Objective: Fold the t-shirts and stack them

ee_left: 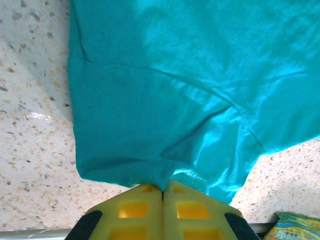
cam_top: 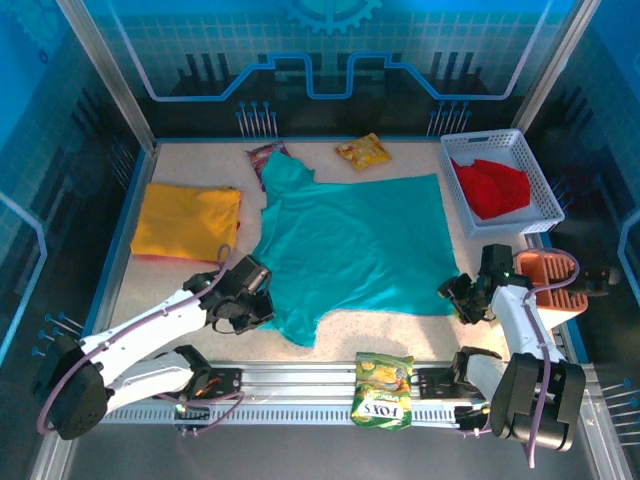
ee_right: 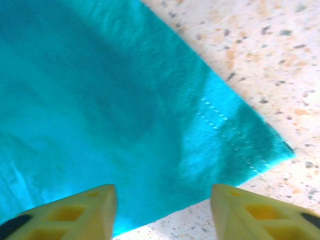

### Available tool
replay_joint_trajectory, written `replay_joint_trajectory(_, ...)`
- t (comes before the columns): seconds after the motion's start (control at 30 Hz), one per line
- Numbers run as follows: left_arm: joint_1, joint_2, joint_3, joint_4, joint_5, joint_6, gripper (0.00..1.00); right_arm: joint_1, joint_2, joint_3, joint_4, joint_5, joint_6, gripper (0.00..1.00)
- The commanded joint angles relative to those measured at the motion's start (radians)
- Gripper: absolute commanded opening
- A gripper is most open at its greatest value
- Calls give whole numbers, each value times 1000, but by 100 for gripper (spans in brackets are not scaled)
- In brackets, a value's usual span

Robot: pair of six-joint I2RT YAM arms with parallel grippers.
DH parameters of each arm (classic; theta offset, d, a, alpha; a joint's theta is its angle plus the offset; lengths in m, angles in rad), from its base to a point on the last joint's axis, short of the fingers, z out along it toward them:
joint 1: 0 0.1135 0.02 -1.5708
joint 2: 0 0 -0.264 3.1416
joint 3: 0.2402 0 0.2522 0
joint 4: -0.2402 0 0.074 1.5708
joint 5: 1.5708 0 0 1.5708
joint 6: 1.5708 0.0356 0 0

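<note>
The teal t-shirt (cam_top: 350,240) lies spread flat in the middle of the table. My left gripper (cam_top: 268,305) is at its near left edge, and in the left wrist view it (ee_left: 162,187) is shut on a pinched fold of the teal cloth (ee_left: 175,100). At the shirt's near right corner my right gripper (cam_top: 457,292) stands open, its yellow fingers (ee_right: 95,210) on either side of the stitched hem of the teal t-shirt (ee_right: 100,100). A folded yellow-orange t-shirt (cam_top: 187,220) rests at the left. A red t-shirt (cam_top: 492,187) is bunched in the white basket (cam_top: 535,165).
Snack packets lie at the back: a yellow one (cam_top: 363,151) and a pink one (cam_top: 265,160) partly under the teal sleeve. A green packet (cam_top: 382,390) sits on the front rail. An orange rack (cam_top: 548,275) stands by the right arm.
</note>
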Motion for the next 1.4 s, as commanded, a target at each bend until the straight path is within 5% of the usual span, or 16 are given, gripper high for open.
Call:
replay_joint_trajectory(0.0,26,15,42,-42,-18,96,0,-18,-2,-11,-40,98,36,49)
replay_joint_trajectory(0.63,55,-7,25,-19,-8,127,0,41,153,-39,61,166,51,53)
replay_joint_trajectory(0.77,56,-7,13,-13,-2,128,0,65,200,-44,104,166,63,44)
replay_joint_trajectory(0.83,56,-7,12,-16,-3,131,0,74,211,-43,126,155,63,21)
replay_joint_trajectory(1.03,57,-22,20,-26,-17,135,0,84,199,-25,138,132,44,3)
replay_joint_trajectory(1.2,75,-18,82,-71,-41,186,0,104,157,17,157,68,20,0)
replay_joint_trajectory(1.37,110,-38,216,-133,-127,267,0,207,75,160,91,137,-40,0)
